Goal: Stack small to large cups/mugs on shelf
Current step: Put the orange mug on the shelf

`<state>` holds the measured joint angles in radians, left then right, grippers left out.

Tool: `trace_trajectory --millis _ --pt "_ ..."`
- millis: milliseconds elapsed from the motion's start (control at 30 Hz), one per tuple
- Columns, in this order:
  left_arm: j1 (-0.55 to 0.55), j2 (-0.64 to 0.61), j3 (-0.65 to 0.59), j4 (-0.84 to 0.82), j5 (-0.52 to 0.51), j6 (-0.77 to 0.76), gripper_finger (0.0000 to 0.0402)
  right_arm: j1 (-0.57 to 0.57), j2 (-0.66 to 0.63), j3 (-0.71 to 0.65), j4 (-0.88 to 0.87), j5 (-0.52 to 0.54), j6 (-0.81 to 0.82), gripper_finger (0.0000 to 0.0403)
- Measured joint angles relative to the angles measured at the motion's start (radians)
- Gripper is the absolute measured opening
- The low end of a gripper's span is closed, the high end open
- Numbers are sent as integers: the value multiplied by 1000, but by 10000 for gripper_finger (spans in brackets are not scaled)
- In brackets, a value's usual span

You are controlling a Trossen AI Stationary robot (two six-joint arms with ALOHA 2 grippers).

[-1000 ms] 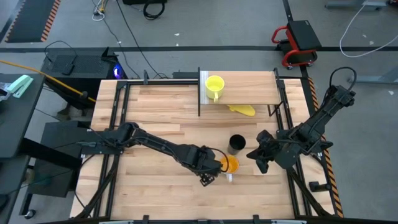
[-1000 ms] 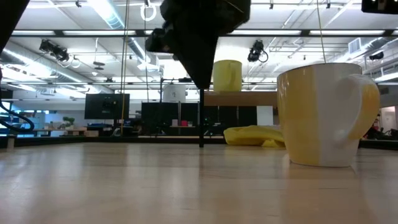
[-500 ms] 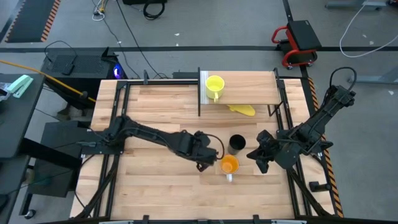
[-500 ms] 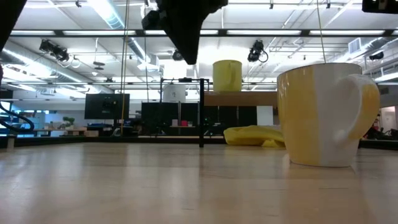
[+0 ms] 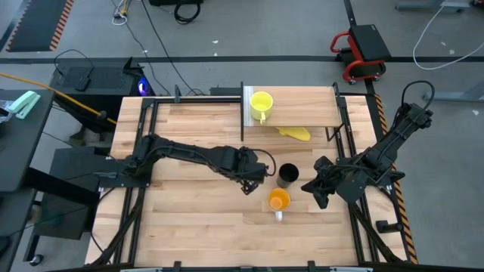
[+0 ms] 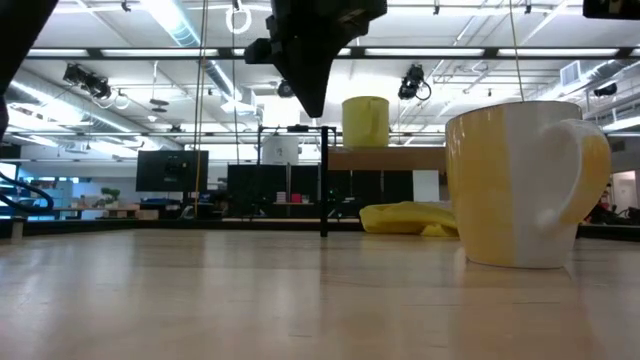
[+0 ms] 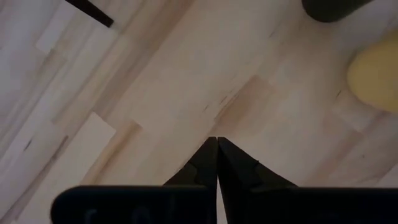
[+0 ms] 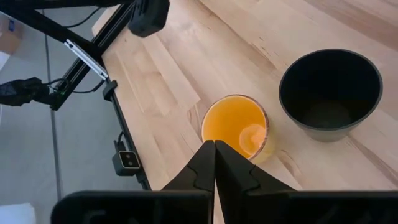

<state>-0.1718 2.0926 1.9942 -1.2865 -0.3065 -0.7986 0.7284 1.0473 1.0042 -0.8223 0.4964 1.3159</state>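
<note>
The small yellow mug [image 5: 261,102] stands on the pale wooden shelf [image 5: 302,107] at the far side; it also shows in the low view [image 6: 366,122]. The orange mug [image 5: 279,199] with a white handle [image 5: 278,215] stands upright on the table, large in the low view [image 6: 520,185]. The black handleless cup [image 5: 288,175] stands just beyond it. My left gripper [image 5: 252,180] is shut and empty, above the table to the left of the black cup. My right gripper [image 5: 308,189] is shut and empty, to the right of both cups.
A flat yellow lump [image 5: 295,133] lies on the table under the shelf's near edge. The shelf's thin black posts [image 5: 243,121] stand on the tabletop. Bare planks lie to the left and near side of the cups.
My left gripper has gone from beside the orange mug toward the table's far edge and risen, and now stands left of the black cup. The orange mug has stayed in place on the table.
</note>
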Motion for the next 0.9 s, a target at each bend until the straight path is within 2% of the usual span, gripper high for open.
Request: trace_trajectory --millis 267,367,533,667,767,900 --pt "32 0 0 48 77 10 6 0 0 0 0 0 -2 14" --pt "15 0 0 105 101 10 16 0 0 0 0 0 -5 12" --pt "-18 0 -7 108 122 6 18 0 0 0 0 0 -10 12" --pt "-31 -11 -53 43 122 -15 6 0 0 0 0 0 -10 14" --pt "-30 -70 -114 16 111 -59 13 1 0 0 0 0 -10 15" --pt "-31 -185 -272 111 109 -114 21 1 0 0 0 0 -16 16"
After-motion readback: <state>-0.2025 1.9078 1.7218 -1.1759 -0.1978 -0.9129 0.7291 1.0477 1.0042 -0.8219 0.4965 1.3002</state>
